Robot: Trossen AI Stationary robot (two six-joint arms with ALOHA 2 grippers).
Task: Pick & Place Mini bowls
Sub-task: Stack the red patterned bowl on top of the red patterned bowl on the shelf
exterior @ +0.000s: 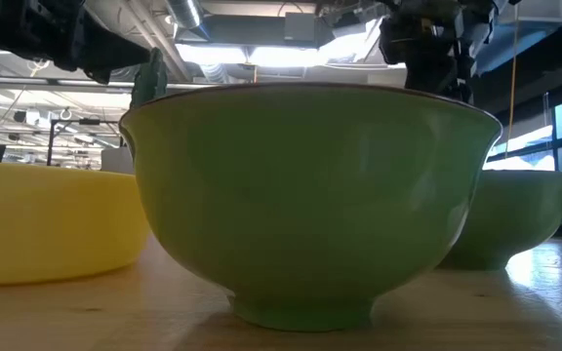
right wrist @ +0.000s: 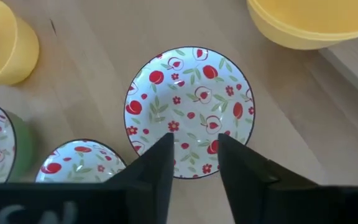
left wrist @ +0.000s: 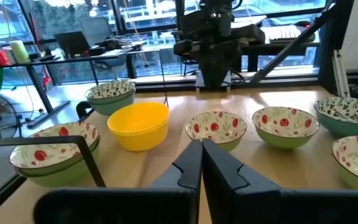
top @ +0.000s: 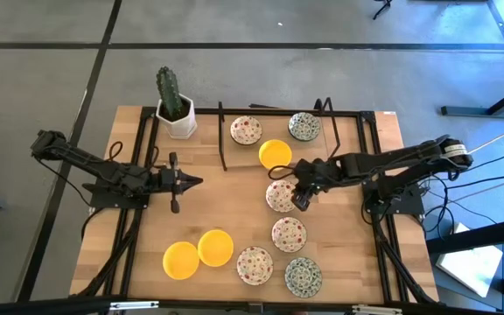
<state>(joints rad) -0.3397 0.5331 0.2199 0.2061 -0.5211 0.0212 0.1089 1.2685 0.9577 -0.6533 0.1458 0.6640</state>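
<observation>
Several mini bowls stand on the wooden table: yellow ones, red-flowered ones and green-grey patterned ones. My right gripper is open and points steeply down over the near rim of a red-flowered bowl, which rests upright on its foot mid-table. My left gripper waits shut and level above the table's left half, holding nothing. My right gripper: its two fingertips stand apart over the inner side of the red-flowered bowl's rim. The fingers are still well above the rim, so they do not touch the bowl. The bowl sits flat on the table.
A cactus in a white pot stands at the far left corner. A black wire frame runs along the far part of the table. Bare wood lies in the middle left. In the low view a green-sided bowl fills the picture.
</observation>
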